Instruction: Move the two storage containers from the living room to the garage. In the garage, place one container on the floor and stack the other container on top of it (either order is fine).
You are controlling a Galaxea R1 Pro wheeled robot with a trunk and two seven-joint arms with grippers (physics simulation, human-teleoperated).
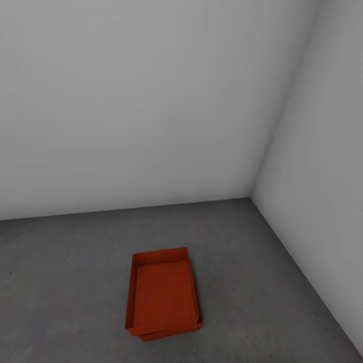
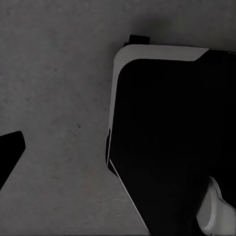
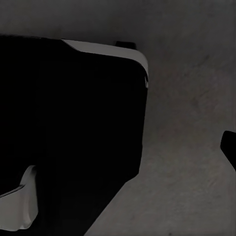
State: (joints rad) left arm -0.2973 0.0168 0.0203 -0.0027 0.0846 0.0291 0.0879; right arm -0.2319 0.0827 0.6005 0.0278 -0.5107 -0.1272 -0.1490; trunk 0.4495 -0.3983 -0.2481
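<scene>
You are looking down into a bare corner of the garage, where two white walls (image 1: 151, 101) are meeting over the grey concrete floor (image 1: 262, 262). The two storage containers are sitting there as a stack, well apart from both walls. The upper container (image 1: 162, 292) is resting on the lower container (image 1: 174, 333), whose orange-red rim is peeking out under it at the near edge and the right corner (the two are not squared up; the top one is lying slightly skewed). Both are looking empty and sitting flat.

Judging from that, the work is looking finished: one tub is on the concrete, the other is on top, and nothing is holding either. What is left, if anything, is only a check that the upper tub is seated firmly and not about to slide off its neighbour.

Your wrist cameras are pointing down at the same rough concrete beside the robot's dark base (image 2: 167, 147), with its pale edge showing. A dark tip is poking into the left wrist view and another into the right wrist view, probably a finger of each pincer. From that little I cannot tell whether the left gripper (image 2: 9, 152) or the right gripper (image 3: 229, 146) is open or closed. Neither picture is showing anything orange-red near them.
</scene>
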